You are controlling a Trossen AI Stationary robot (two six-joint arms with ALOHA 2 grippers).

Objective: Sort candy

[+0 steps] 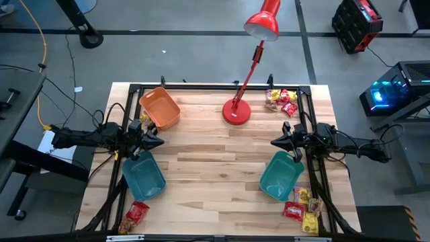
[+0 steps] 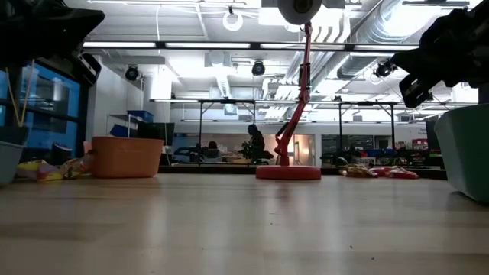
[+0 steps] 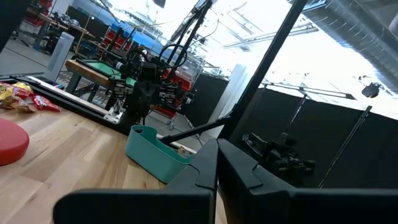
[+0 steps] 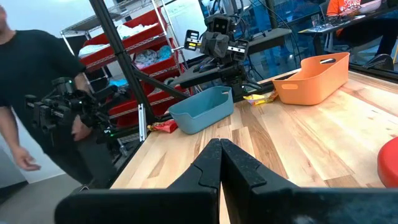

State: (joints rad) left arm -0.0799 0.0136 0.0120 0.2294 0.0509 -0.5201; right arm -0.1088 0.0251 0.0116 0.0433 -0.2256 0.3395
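Candy lies in four heaps of small shiny red and yellow packets: at the far right corner [image 1: 281, 99], the near right corner [image 1: 302, 210] and the near left corner [image 1: 135, 216], and beside the orange bin. My left gripper [image 1: 160, 142] hovers shut above the left side of the table, between the orange bin [image 1: 160, 107] and the left teal bin [image 1: 144, 176]. My right gripper [image 1: 274, 142] hovers shut over the right side, just beyond the right teal bin [image 1: 281, 176]. In the wrist views each pair of fingers [image 3: 216, 163] [image 4: 220, 157] is closed and holds nothing.
A red desk lamp stands on its round base [image 1: 236, 111] at the far middle, its shade [image 1: 261, 25] reaching beyond the far edge. Bare wood [image 1: 215, 168] lies between the arms. A dark frame [image 1: 215, 87] edges the table. A person in black [image 4: 37, 93] stands beyond the near side.
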